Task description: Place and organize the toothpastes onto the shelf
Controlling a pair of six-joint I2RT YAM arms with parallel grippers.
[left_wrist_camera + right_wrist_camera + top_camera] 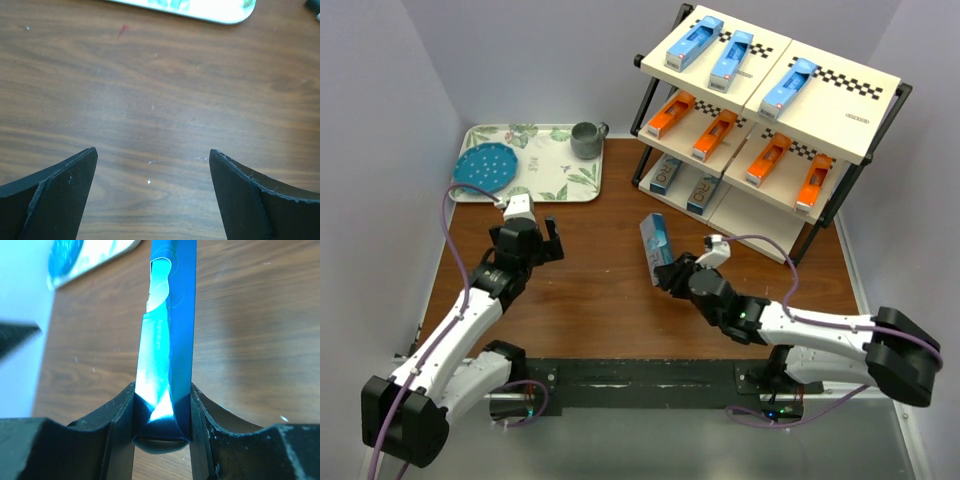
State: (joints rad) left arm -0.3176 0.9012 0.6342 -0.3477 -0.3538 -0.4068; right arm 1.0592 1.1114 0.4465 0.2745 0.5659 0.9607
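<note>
The shelf (865,157) stands at the back right. Three light blue toothpastes (732,56) lie on its top board, several orange ones (715,134) on the middle board and two grey-and-teal ones (664,176) on the bottom board. My right gripper (666,271) (162,390) is shut on the lower end of a blue toothpaste box (656,247) (172,315), held upright over the table in front of the shelf. My left gripper (528,230) (153,152) hangs open over bare wood at the left, with nothing between its fingers.
A leaf-patterned tray (560,178) lies at the back left with a blue perforated plate (487,167) and a grey mug (587,140) on it. Its edge (200,12) shows at the top of the left wrist view. White walls close in both sides.
</note>
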